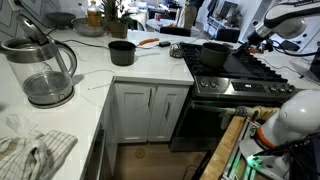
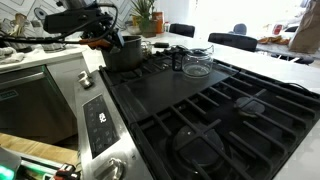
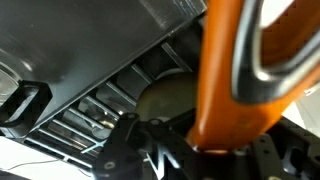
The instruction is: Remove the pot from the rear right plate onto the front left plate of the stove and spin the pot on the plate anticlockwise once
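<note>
Gripper (image 2: 104, 42) at pot (image 2: 126, 56), kitchen stove (image 2: 205, 108)

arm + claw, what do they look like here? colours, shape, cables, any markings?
The arm has rounded white shells with dark sections at the joints. The claw is black and blocky, and in the wrist view only its black angular linkage shows, low in the frame. No markings are legible. Black cables run along the arm near the claw.
</note>
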Motion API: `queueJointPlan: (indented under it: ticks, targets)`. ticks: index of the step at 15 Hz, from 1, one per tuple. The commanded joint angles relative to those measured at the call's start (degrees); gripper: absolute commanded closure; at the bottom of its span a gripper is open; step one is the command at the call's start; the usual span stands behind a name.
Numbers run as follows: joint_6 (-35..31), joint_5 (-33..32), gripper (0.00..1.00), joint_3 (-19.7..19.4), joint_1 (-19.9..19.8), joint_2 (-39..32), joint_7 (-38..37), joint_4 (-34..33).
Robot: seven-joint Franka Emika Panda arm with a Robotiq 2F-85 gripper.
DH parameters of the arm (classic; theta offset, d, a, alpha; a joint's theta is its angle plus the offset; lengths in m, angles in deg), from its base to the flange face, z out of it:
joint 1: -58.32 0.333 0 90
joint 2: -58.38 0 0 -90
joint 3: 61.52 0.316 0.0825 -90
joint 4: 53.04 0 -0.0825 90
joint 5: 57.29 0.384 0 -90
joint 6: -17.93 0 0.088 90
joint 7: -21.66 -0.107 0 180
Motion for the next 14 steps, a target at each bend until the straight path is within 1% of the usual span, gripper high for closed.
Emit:
queueJointPlan:
  ticks: [1, 8, 14]
  targets:
    - [-2.21, 1.76, 1.00, -1.54, 0.98, 0.24, 2.87, 0.02]
    - [-2.26, 2.53, 1.00, -2.42, 1.16, -0.97, 5.85, 0.12]
    - [-1.17, 4.26, 1.00, -4.69, 2.55, -2.59, 12.51, -1.08]
